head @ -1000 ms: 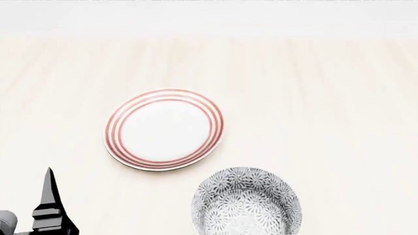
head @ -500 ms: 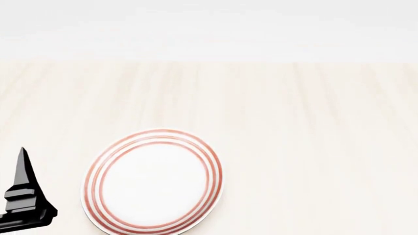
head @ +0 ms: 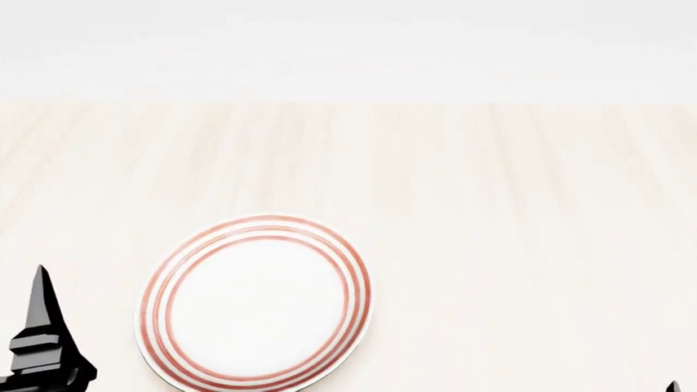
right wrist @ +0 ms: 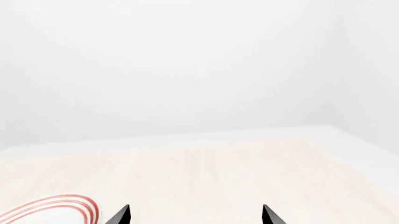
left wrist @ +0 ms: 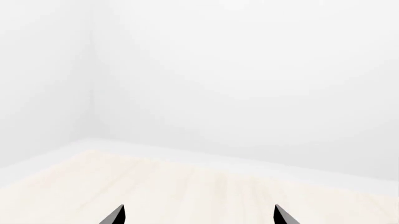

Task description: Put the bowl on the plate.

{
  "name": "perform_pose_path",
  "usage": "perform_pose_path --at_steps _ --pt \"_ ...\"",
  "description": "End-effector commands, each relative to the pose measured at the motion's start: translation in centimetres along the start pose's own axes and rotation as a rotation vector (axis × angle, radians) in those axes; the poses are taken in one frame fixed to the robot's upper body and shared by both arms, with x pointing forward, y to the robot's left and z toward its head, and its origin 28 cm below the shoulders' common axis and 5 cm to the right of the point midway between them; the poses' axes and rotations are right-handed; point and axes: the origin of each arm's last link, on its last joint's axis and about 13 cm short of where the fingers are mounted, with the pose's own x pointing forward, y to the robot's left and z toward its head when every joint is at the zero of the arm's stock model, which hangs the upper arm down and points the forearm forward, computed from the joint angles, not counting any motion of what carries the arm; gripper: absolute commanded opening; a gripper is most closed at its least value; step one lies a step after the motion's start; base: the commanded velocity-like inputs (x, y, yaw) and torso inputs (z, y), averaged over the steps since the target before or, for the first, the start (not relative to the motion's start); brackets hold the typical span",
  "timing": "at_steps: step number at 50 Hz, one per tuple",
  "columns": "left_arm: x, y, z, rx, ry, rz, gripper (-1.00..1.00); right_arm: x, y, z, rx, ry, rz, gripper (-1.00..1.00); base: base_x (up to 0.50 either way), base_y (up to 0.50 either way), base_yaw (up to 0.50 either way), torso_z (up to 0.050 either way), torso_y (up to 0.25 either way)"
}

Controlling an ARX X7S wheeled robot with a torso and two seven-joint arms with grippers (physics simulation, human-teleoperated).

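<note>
The plate (head: 256, 304), white with red rings, lies on the pale wooden table (head: 512, 212) at the lower left of the head view; its edge (right wrist: 59, 208) also shows in the right wrist view. The bowl is out of view. My left gripper (left wrist: 198, 215) is open over bare table, with nothing between its fingers; one of its fingers (head: 44, 331) stands left of the plate, apart from it. My right gripper (right wrist: 195, 215) is open too and holds nothing, with the plate just off to one side. Only a fingertip (head: 673, 386) of it shows in the head view.
The table's far edge (head: 348, 100) meets a plain white wall. In the left wrist view a room corner (left wrist: 93, 93) stands beyond the table edge. Nothing else lies on the visible wood.
The head view tilted up a second ago, taking the bowl out of the frame. Since half a second ago the left finger has dropped slightly and a right fingertip has appeared at the lower right.
</note>
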Motion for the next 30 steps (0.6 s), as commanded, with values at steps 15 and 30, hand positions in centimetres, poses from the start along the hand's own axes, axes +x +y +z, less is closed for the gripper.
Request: perform_pose_path --at_steps 15,30 --pt "-0.4 0.4 -0.6 0.003 0.019 -0.001 1.0 7.6 -0.7 -1.7 0.158 0.118 0.219 1.0 0.0 0.0 0.0 0.0 0.0" --pt "-0.5 0.5 -0.7 0.008 0.023 0.001 1.0 7.4 0.1 -2.8 0.141 0.25 0.353 1.0 0.0 0.0 0.0 0.0 0.0"
